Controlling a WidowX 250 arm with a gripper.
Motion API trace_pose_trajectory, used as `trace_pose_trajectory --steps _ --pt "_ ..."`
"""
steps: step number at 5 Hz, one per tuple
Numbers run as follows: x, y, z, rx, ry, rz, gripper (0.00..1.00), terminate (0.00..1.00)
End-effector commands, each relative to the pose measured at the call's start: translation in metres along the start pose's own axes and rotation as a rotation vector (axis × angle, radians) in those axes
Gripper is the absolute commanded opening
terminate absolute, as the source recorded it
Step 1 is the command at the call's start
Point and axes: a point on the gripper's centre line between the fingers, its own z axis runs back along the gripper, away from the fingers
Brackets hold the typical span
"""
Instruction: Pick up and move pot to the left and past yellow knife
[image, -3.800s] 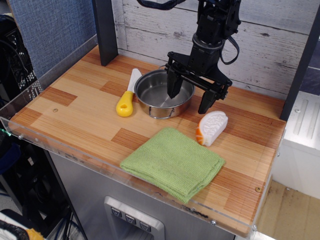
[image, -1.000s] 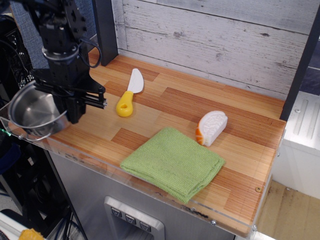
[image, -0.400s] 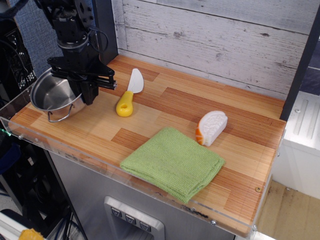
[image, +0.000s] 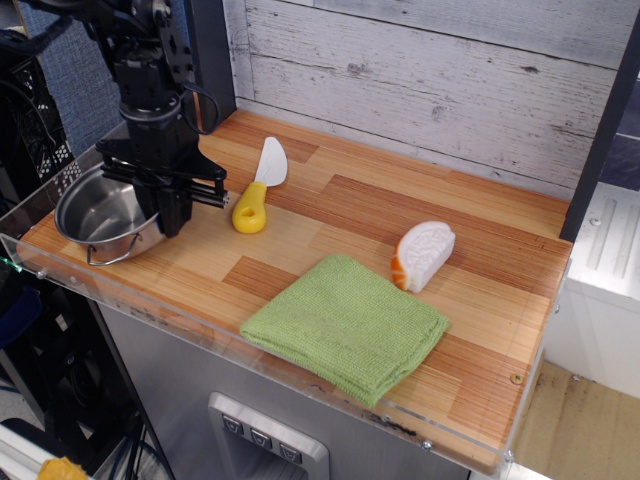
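Pot (image: 100, 216), round shiny steel, rim clamped by black gripper (image: 165, 205), left of yellow-handled knife (image: 256, 190).

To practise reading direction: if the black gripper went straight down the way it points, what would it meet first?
The black gripper points down at the shiny steel pot; its rim would probably come first, then the wooden tabletop.
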Motion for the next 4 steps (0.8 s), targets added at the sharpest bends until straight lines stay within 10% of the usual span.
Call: trace_pose_trajectory --steps 1,4 --pt "0.005 0.003 0.025 -0.016 -0.077 -0.019 1.00 0.00" --pt "0.004 -0.041 0.125 -0.049 -0.218 -0.087 1.00 0.00"
